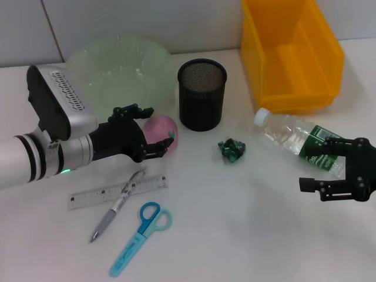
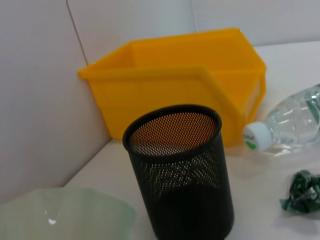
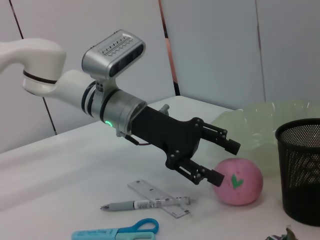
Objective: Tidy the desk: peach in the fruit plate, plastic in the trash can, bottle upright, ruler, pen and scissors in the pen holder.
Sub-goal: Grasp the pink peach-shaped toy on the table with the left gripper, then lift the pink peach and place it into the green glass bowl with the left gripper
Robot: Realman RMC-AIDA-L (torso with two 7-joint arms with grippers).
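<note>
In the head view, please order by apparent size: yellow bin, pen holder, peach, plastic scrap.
1. yellow bin
2. pen holder
3. peach, partly hidden by the left gripper
4. plastic scrap

Desk inventory, placed relative to the pen holder:
- 1 black mesh pen holder
- 1 peach, left
- 1 fruit plate, left
- 1 yellow bin, right
- 1 bottle, lying, right
- 1 plastic scrap, in front
- 1 ruler, 1 pen, 1 scissors, front-left
</note>
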